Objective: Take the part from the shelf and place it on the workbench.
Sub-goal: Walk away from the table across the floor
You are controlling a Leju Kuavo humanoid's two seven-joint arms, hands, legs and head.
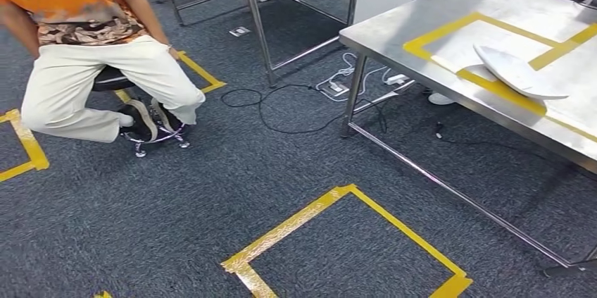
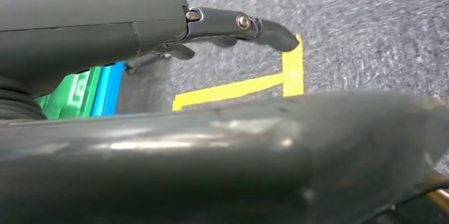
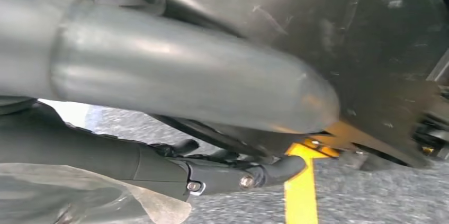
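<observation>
With a white part (image 1: 517, 72) seen laid on the bench (image 1: 394, 27), any walk is best steered clear of the seated person (image 1: 91, 44). The left hand (image 2: 132, 33) is seen with fingers (image 2: 254, 25) released. Whether the right hand (image 3: 201, 173) grasps anything cannot be told.

The carpet (image 1: 176, 206) is dark blue-grey with a fine speckle, crossed by yellow tape (image 1: 338, 206) laid in square outlines. The workbench (image 1: 394, 27) is bare brushed silver metal, marked with the same yellow tape in a rectangular frame. The part (image 1: 517, 72) lying on it is plain white. A person (image 1: 91, 37) on a black stool (image 1: 112, 79) wears an orange shirt, cream trousers and a brown patterned garment at the waist. Black cables (image 1: 281, 108) trail over the carpet. The left hand (image 2: 233, 28) is grey with darker fingers, beside green and blue crates (image 2: 90, 94). The right hand (image 3: 212, 173) is equally grey and dark.
</observation>
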